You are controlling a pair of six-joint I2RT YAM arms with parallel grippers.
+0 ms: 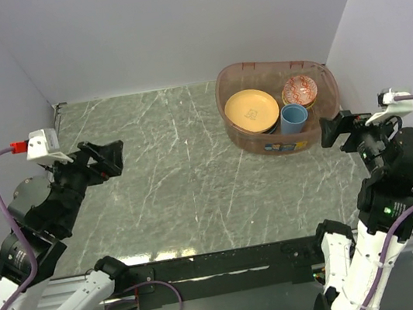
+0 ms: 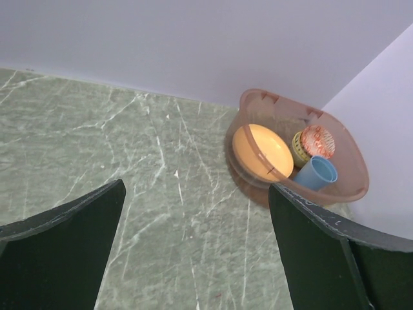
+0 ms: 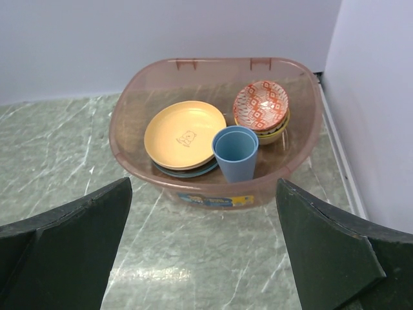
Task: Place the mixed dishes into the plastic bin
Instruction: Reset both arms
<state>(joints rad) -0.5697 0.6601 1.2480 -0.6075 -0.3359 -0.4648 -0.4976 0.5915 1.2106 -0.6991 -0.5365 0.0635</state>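
Note:
The pinkish translucent plastic bin stands at the back right of the table. In it lie the yellow-orange plate, the light blue cup upright, and the red-patterned bowl stacked in the cream bowl. A bluish plate edge shows under the yellow plate; the white plate is hidden. My left gripper is open and empty above the table's left side. My right gripper is open and empty, just right of the bin's front. The bin fills the right wrist view ahead of the gripper.
The green marbled table is enclosed by pale walls at the back, left and right. The bin sits close to the right wall. The left wrist view shows the bin far ahead to the right of the left gripper.

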